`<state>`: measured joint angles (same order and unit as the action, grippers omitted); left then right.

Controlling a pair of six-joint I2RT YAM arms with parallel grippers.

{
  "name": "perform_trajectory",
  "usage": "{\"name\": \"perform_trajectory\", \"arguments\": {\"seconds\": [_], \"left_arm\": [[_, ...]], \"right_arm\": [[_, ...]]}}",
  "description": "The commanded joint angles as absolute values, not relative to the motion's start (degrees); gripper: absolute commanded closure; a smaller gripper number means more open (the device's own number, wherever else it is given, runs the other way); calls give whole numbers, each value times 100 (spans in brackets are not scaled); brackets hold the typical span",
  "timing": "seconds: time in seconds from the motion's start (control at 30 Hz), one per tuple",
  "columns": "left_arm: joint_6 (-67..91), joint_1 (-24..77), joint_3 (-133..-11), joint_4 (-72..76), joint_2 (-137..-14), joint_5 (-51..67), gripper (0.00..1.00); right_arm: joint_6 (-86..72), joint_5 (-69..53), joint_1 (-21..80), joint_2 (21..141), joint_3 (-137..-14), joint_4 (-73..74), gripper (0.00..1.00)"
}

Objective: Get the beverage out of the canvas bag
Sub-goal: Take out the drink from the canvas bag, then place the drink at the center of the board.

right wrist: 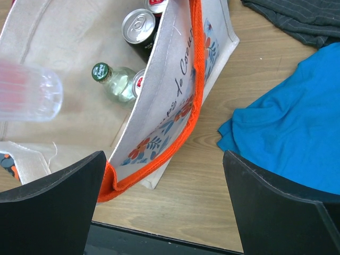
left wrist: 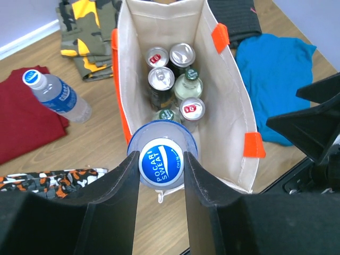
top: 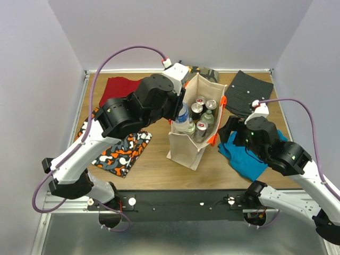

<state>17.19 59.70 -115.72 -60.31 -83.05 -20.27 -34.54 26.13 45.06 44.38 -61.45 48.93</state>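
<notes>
The beige canvas bag with orange handles stands upright mid-table, holding several cans and green-capped bottles. My left gripper is shut on a clear bottle with a blue Pocari Sweat cap, held at the bag's near-left rim; it also shows in the top view and, blurred, in the right wrist view. My right gripper is open and empty, beside the bag's right wall by its orange handle; in the top view it sits just right of the bag.
Another capped bottle stands on the table by a red cloth. A blue shirt lies right of the bag, a dark cloth at the back right, and an orange-patterned cloth at the left.
</notes>
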Motion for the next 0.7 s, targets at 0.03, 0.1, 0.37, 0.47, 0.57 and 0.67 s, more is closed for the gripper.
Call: {"name": "perform_trajectory", "arguments": {"seconds": [0.03, 0.1, 0.37, 0.47, 0.57, 0.67], "left_arm": [[1767, 5985, -11593, -5467, -7893, -2566, 100], [1732, 5985, -11636, -5458, -7840, -2662, 100], [1591, 5985, -11874, -5590, -7787, -2847, 100], [1617, 5994, -11839, -5511, -7717, -2883, 100], [1582, 5994, -11506, -5011, -7550, -2707, 100], [1582, 5994, -11627, -5010, -7629, -2786, 100]], "right_arm": [[-3428, 2479, 4544, 4561, -6152, 4676, 0], [-3419, 2461, 4544, 4588, -6144, 4650, 0], [-3428, 2496, 4544, 4562, -6109, 4667, 0], [-3445, 2496, 4553, 4535, -6091, 4693, 0], [-3445, 2487, 4544, 4561, -6082, 4667, 0], [-3437, 2479, 4544, 4588, -6108, 4676, 0]]}}
